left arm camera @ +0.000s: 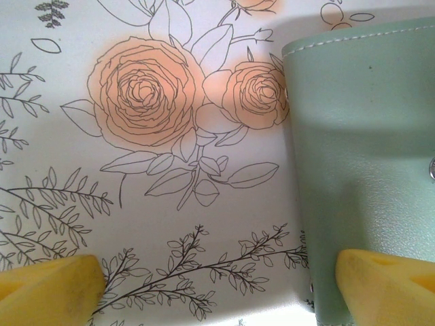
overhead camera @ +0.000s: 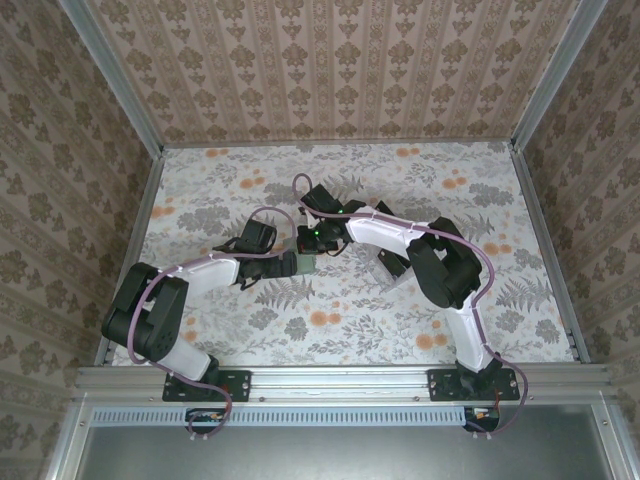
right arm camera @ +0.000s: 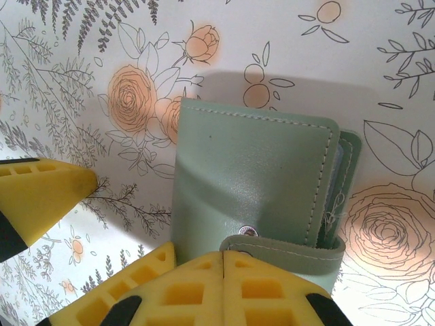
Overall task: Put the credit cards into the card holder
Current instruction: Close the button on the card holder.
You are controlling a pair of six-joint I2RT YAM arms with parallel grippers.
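Closed on the floral tabletop point(right arm camera: 380, 61), the sage-green stitched card holder point(right arm camera: 251, 170) sits with its strap pinched in the clenched right gripper point(right arm camera: 223, 257), and at three o'clock of the released, empty left gripper point(left arm camera: 219, 268).

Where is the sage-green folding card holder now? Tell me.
The sage-green folding card holder is folded near the middle of the flowered table in the top view, between the open left gripper and the shut right gripper.
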